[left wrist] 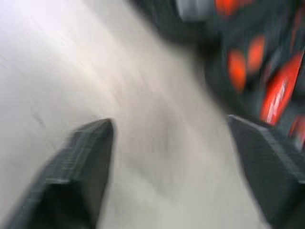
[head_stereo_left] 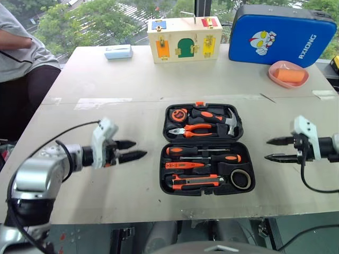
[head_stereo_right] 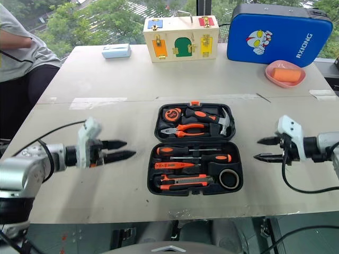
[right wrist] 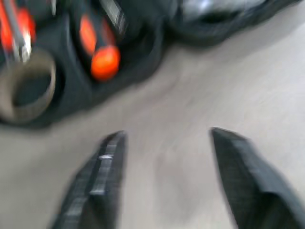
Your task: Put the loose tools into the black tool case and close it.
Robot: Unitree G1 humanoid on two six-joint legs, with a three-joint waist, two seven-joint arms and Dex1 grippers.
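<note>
Black tool case (head_stereo_left: 207,185) lies open mid-table, toward near edge, hinge running left-right. Near half holds two long screwdrivers (head_stereo_left: 203,151), tester screwdriver (head_stereo_left: 184,165), utility knife (head_stereo_left: 197,182), tape roll (head_stereo_left: 240,179). Far half holds hammer (head_stereo_left: 229,121), pliers (head_stereo_left: 196,129). Left gripper (head_stereo_left: 133,150) beside case's left, fingers spread, empty. Right gripper (head_stereo_left: 276,149) beside case's right, fingers apart, empty. Table (head_stereo_left: 127,90) otherwise carries blue padded case (head_stereo_left: 280,34) at far right corner.

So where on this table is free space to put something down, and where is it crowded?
Bare patches: between the left gripper and the open tool case; between the case and the right gripper; the middle strip between the case and the wooden box. Crowded: the far edge, with box, blue case and pink dish.
</note>
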